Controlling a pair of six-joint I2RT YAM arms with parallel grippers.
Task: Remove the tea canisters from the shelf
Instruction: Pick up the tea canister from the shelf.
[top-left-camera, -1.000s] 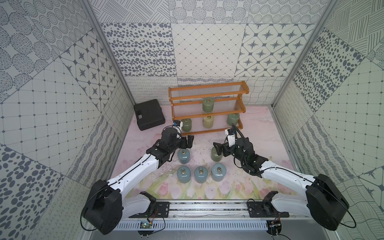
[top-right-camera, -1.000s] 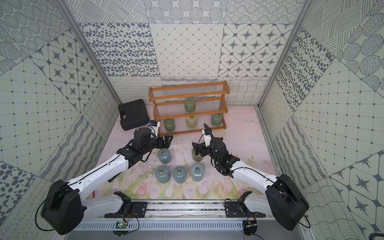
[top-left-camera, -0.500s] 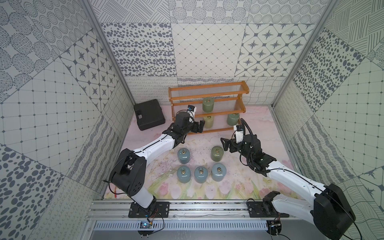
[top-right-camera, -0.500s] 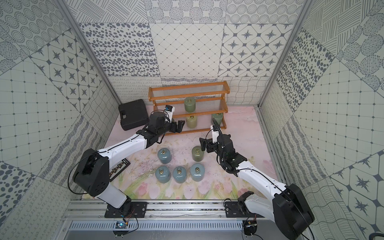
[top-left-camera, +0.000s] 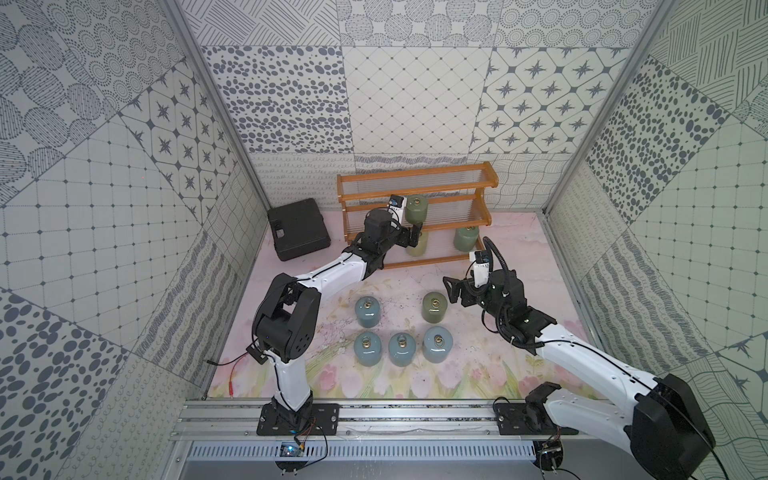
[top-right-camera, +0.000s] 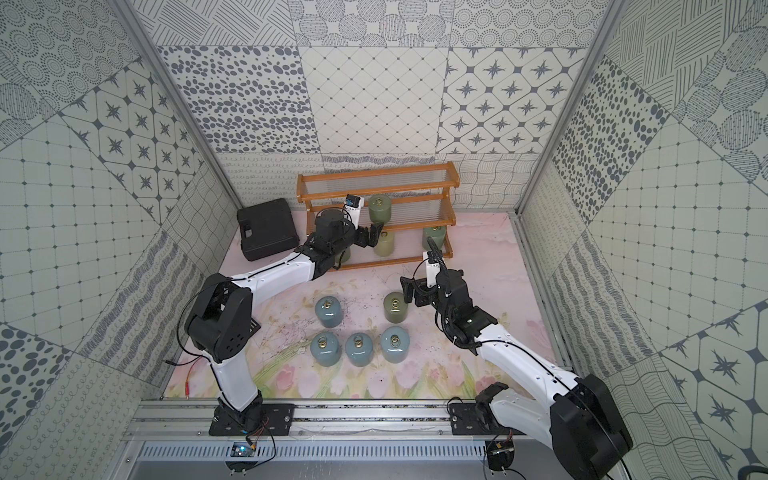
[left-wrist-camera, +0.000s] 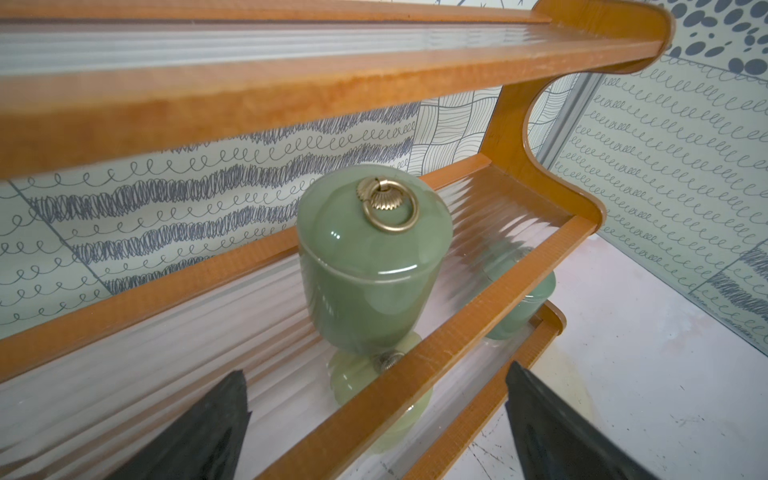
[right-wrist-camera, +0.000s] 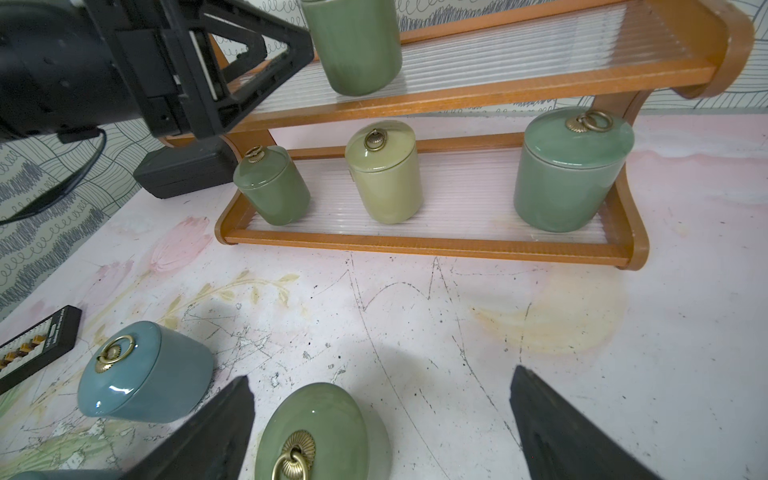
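Patterned walls (top-left-camera: 415, 104), black case (top-left-camera: 298, 228) beside shelf (top-left-camera: 419, 183), rail (left-wrist-camera: 457, 328) before green canister (left-wrist-camera: 374, 257)

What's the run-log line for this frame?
left gripper: open, facing middle-tier green canister, apart | right gripper: open, by olive canister on table | shelf: four canisters | table: five canisters

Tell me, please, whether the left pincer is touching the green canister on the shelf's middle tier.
Apart. The left wrist view shows the open left pincer short of the green canister, with bare shelf visible between them.
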